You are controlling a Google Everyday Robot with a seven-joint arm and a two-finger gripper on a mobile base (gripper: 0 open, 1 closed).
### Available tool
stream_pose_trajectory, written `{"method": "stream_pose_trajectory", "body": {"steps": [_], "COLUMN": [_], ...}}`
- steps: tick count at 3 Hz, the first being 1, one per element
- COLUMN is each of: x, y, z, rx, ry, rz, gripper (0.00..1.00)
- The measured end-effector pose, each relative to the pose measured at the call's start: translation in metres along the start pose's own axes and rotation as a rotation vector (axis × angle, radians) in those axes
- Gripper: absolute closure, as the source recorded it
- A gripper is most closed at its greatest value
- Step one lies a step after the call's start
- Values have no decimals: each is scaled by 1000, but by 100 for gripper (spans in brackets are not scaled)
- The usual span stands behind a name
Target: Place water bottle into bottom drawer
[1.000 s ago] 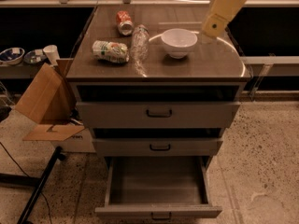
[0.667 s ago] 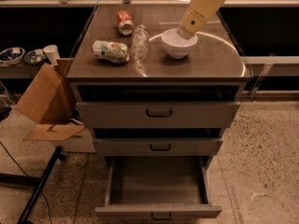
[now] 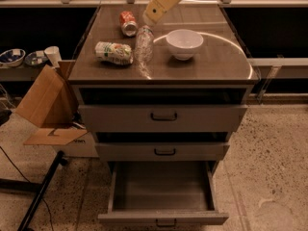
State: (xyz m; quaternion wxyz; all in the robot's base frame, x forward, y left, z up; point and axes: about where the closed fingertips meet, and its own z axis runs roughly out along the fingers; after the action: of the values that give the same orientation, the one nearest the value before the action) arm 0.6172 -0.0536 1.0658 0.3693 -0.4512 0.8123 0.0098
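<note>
The speckled stone floor [image 3: 269, 167] takes up the lower part of the view, with dark low shelving behind and a pale rail along the far wall. In the middle stands a grey cabinet whose glossy brown top serves as the table [image 3: 211, 66]. Of its three grey drawers, the two taller-fronted ones [image 3: 163, 117] are closed. The wide, shallow bottom drawer [image 3: 163, 186] is pulled out towards 6 o'clock, with nothing in its tray.

An opened brown cardboard box [image 3: 43, 100] leans against the cabinet at 9 o'clock, and a black stand leg [image 3: 41, 191] crosses the floor below it.

On the table, a round white bowl [image 3: 184, 43] sits upright just to the 1 o'clock side of centre. The clear, ribbed plastic water bottle [image 3: 143, 44] lies on its side at about 10 o'clock, beside the bowl. A white-and-green labelled container [image 3: 113, 52] lies flat just to 9 o'clock of it, and a red soda can [image 3: 128, 23] lies at 11 o'clock.

The cream-coloured gripper [image 3: 154, 12] hangs over the table's far edge at 12 o'clock, just above the bottle's far end. I cannot tell whether it is spread or pressed together.
</note>
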Motion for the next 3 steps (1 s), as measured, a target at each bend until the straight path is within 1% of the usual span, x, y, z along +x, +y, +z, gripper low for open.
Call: {"method": "stream_pose_trajectory", "body": {"steps": [1,2,3], "x": [0,-1,-12], "y": [0,0,0], "z": [0,5,22], "rx": [0,4,10], "ry": [0,-3,-27], "rz": [0,18,51], "gripper": [0,0,0]}}
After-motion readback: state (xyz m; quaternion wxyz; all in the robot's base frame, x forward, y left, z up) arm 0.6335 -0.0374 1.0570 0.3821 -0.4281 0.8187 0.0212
